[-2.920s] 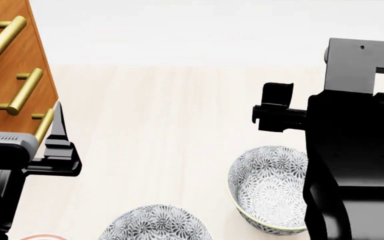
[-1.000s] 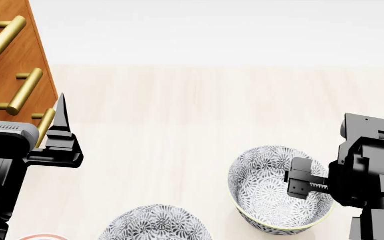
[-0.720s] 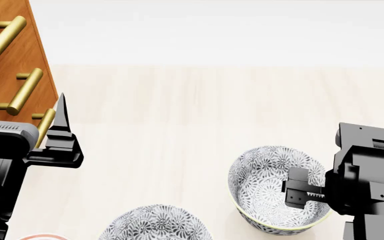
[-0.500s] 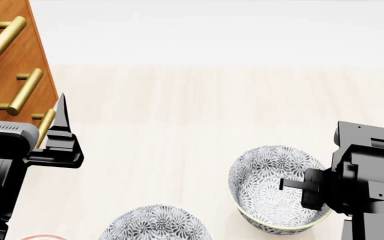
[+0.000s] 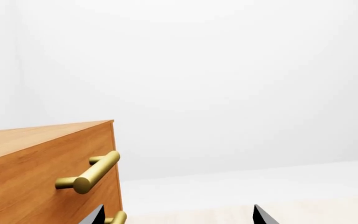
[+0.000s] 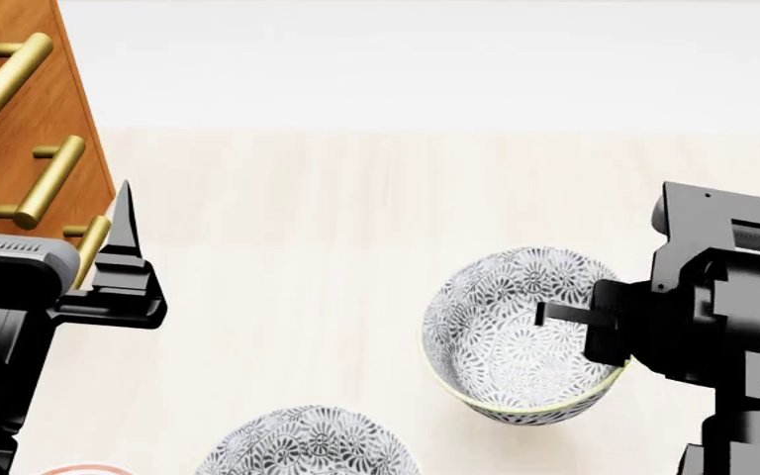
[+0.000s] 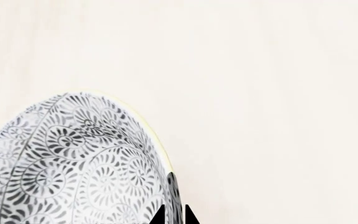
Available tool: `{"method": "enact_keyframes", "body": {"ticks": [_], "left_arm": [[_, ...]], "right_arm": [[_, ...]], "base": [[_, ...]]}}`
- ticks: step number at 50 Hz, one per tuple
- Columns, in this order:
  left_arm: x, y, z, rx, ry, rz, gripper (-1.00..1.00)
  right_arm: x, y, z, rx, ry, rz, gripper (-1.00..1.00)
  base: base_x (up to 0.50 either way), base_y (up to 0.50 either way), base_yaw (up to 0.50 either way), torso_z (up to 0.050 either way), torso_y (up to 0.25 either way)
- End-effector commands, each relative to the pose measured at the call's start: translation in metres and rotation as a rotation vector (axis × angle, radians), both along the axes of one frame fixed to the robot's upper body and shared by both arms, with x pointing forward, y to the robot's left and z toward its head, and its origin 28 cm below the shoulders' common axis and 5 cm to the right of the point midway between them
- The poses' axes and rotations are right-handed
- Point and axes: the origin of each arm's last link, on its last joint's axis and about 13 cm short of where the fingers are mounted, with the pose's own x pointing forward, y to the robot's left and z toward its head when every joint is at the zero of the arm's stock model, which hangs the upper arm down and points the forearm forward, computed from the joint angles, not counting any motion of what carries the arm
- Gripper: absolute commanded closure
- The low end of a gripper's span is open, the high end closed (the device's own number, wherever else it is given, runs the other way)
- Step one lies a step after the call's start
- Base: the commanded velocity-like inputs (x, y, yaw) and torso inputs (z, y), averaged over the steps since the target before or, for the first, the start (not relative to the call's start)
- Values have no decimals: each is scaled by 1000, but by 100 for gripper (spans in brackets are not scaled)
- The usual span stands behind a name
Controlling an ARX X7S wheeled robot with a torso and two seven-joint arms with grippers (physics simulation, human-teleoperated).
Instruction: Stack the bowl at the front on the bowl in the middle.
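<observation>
A grey floral bowl with a yellowish rim (image 6: 499, 327) hangs a little tilted above the pale tabletop (image 6: 340, 218). My right gripper (image 6: 578, 315) is shut on its right rim. In the right wrist view the two black fingertips pinch the bowl's wall (image 7: 73, 163), one inside and one outside, so the gripper (image 7: 173, 215) holds it. A second bowl with the same pattern (image 6: 308, 440) sits at the lower edge of the head view, cut off by the frame. My left gripper (image 6: 47, 213) stands open at the left, holding nothing, and is also open in its wrist view (image 5: 177, 217).
A wooden drawer cabinet (image 6: 11, 119) with gold bar handles (image 6: 44, 178) stands at the left, right by the left gripper; it also shows in the left wrist view (image 5: 42, 158). A pinkish rim (image 6: 76, 468) peeks in at the bottom left.
The right gripper came down onto the bowl's right rim and shut on it. The bowl has since risen and shifted left, tilting slightly. The left arm stayed put.
</observation>
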Motion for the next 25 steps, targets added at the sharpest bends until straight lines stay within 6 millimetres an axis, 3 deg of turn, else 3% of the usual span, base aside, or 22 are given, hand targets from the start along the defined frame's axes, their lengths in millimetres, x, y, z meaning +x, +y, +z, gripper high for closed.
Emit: {"method": "enact_keyframes", "body": {"ticks": [1,12,25], "left_arm": [[0,0,1,0,-3,0,-100],[0,2,2,-6,-4,3,-100],[-1,2,4,-6,-5,6,-100]], "right_arm": [[-15,2,30,42,-101,24,100],[-29,4,42,116,-154,68,100],[-63,22,49,135,-200,216,100]], "base": [[0,0,0,0,0],[0,0,0,0,0],[0,0,0,0,0]]}}
